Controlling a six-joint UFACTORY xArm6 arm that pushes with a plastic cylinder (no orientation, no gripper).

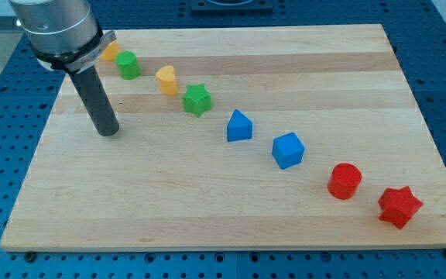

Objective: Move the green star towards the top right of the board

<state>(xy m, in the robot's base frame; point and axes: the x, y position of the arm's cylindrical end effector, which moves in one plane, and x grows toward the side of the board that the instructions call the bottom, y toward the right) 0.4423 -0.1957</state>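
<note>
The green star (197,99) lies on the wooden board (231,194), left of centre in the upper half. My tip (108,132) rests on the board at the view's left, well to the left of and slightly below the green star, not touching any block. The blocks form a diagonal line from the upper left to the lower right.
A yellow block (110,52) half hidden behind the arm, a green block (128,64) and a yellow block (166,79) lie up-left of the star. A blue block (239,126), a blue cube (288,149), a red cylinder (344,180) and a red star (399,205) lie down-right.
</note>
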